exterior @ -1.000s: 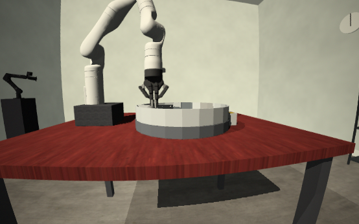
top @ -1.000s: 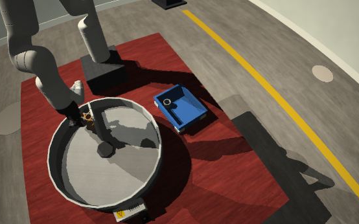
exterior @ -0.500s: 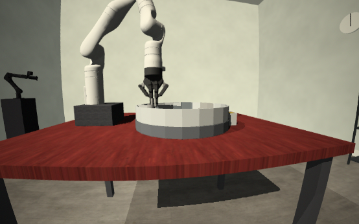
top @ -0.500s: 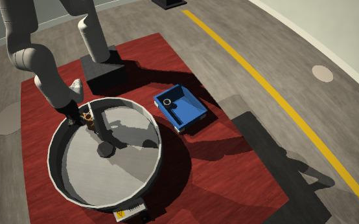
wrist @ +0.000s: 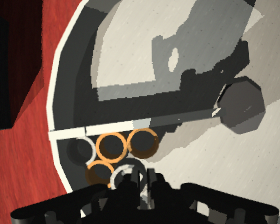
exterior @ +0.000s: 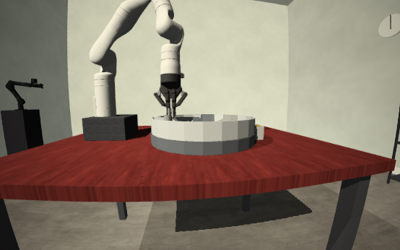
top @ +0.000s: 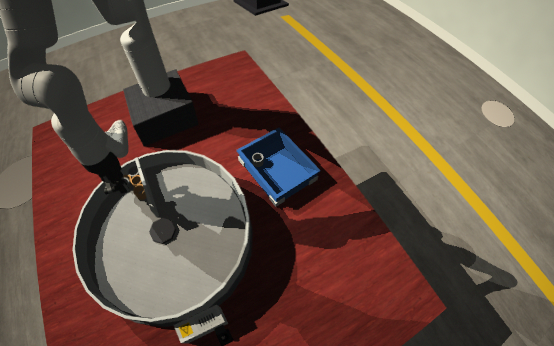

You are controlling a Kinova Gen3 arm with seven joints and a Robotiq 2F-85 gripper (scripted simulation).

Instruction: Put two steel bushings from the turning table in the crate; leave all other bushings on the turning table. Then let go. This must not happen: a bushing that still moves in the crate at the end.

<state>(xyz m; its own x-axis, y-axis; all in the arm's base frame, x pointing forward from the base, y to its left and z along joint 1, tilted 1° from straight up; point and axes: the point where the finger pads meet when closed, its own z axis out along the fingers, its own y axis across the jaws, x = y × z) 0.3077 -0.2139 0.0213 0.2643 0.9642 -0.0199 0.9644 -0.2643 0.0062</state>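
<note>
The gripper (top: 116, 190) (exterior: 171, 117) (wrist: 145, 176) is down at the inner edge of the turning table (top: 135, 280) (exterior: 203, 131). It is shut on the near wall of a steel bushing (wrist: 116, 175), one finger inside the ring and one outside. Whether this bushing is clear of the table floor is hard to tell. Another steel bushing (wrist: 93, 151) stands in shadow against the bar and outer wall. Three orange-brown bushings (wrist: 111, 133) (wrist: 143, 130) (wrist: 98, 161) stand close beside the held one. One steel bushing (top: 257, 162) stands in a corner of the blue crate (top: 295, 170).
A raised bar (top: 146, 182) (wrist: 98, 129) runs from the turning table's rim to its hub (top: 163, 231) (wrist: 242, 105). The high rim surrounds the gripper. The arm's dark base block (top: 162, 117) (exterior: 110, 128) stands behind, and a control box (top: 201, 325) sits at the front.
</note>
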